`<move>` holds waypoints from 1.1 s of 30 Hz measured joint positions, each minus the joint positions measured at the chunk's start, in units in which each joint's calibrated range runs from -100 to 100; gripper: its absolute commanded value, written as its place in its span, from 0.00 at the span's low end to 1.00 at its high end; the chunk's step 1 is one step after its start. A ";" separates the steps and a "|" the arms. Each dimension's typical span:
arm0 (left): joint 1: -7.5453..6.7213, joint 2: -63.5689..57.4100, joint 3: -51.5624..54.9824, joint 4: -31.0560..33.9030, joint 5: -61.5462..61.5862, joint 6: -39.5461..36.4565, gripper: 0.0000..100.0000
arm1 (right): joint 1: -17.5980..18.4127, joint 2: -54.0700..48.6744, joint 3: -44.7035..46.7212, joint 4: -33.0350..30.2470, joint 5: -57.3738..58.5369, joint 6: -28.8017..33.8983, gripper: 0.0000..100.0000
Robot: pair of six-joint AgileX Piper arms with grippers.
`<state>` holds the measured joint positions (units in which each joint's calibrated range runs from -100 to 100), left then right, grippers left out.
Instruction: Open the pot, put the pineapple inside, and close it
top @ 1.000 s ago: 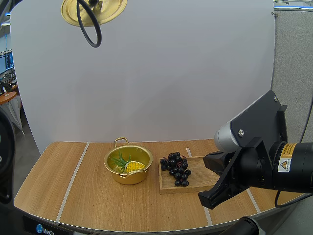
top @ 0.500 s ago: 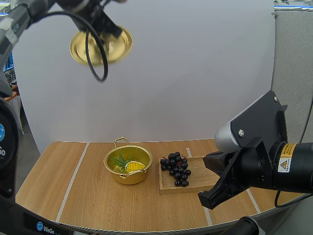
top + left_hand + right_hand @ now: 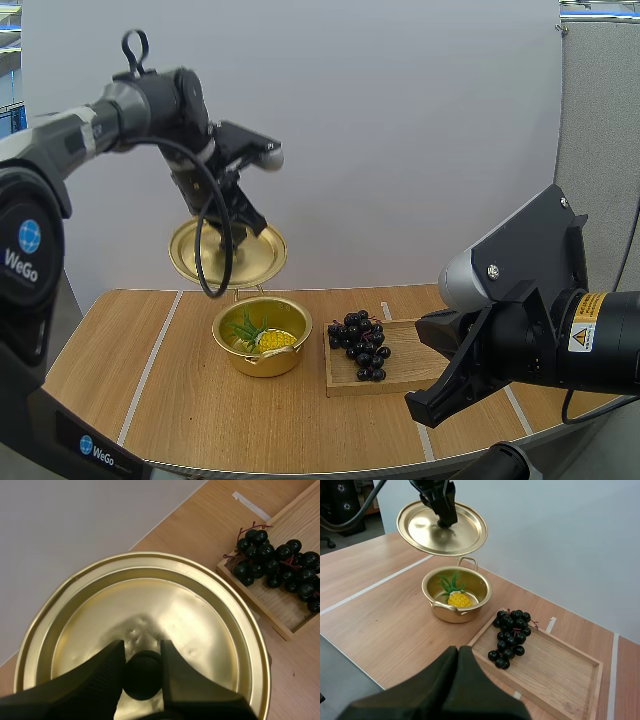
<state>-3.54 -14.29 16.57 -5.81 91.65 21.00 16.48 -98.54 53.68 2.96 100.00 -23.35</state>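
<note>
Lid (image 3: pixel 215 262) of gold metal in the air, slightly tilted, just above the far side of an open gold pot (image 3: pixel 255 366) on a wooden table (image 3: pixel 150 400). Left gripper (image 3: pixel 236 230) clamped on the lid's black knob (image 3: pixel 142 677), one finger on each side. Small yellow pineapple (image 3: pixel 270 339) with green leaves lying inside the pot. Just right of the pot, a wooden tray (image 3: pixel 405 375) carrying a bunch of dark grapes (image 3: pixel 362 346). Right gripper (image 3: pixel 458 652) raised over the near table edge, in front of the tray, fingers pressed together on nothing.
</note>
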 measured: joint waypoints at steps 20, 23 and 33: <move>0.00 12.13 5.44 -11.98 -10.22 9.85 0.00 | 0.00 0.00 0.00 0.00 0.00 0.00 0.00; 0.00 13.55 5.44 -11.98 -10.22 10.06 0.00 | 0.00 0.00 0.00 0.00 0.00 0.00 0.00; 0.00 16.28 8.06 -11.98 -14.34 12.39 0.00 | 0.00 0.00 0.00 0.00 0.00 0.00 0.00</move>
<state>-3.54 1.99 24.63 -17.79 77.31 33.39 16.48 -98.54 53.68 2.96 100.00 -23.35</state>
